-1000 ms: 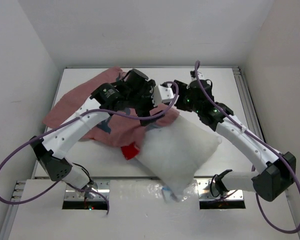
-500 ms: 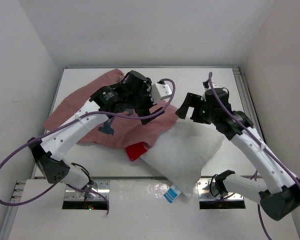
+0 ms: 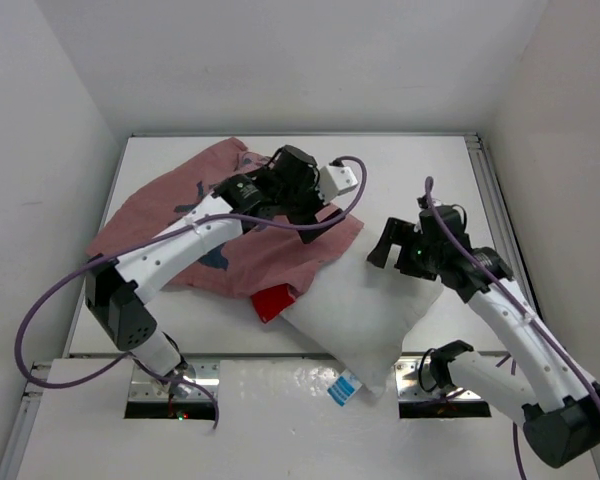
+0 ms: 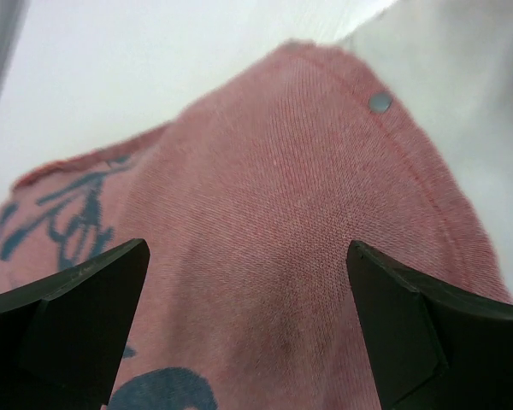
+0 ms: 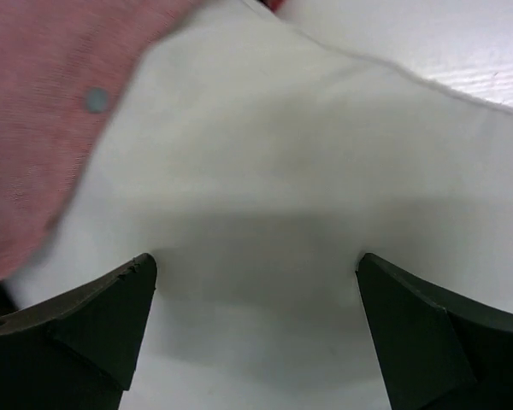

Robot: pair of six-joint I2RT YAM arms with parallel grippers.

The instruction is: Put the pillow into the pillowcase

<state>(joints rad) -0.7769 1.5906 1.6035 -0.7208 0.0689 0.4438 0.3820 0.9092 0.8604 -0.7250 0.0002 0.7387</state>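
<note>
The white pillow [image 3: 365,305] lies at the table's front centre, its blue-and-white tag [image 3: 342,388] hanging at the near edge. Its far left corner sits under the edge of the pillowcase [image 3: 205,235], which lies pinkish side up at the left with a red part [image 3: 270,300] showing. My left gripper [image 3: 315,213] is open well above the pillowcase's right edge; the left wrist view shows pink fabric [image 4: 265,222] between the jaws [image 4: 248,325]. My right gripper [image 3: 385,247] is open and empty just above the pillow's far corner; the right wrist view shows white pillow [image 5: 308,196] between its jaws [image 5: 256,333].
White walls enclose the table [image 3: 410,165] on three sides. A metal rail [image 3: 495,200] runs along the right edge. A snap button [image 4: 379,102] sits on the pillowcase hem. Purple cables loop from both arms.
My right gripper has drawn back from the pillowcase's edge toward the right and near, over the pillow. My left gripper has shifted right. The pillow has barely moved.
</note>
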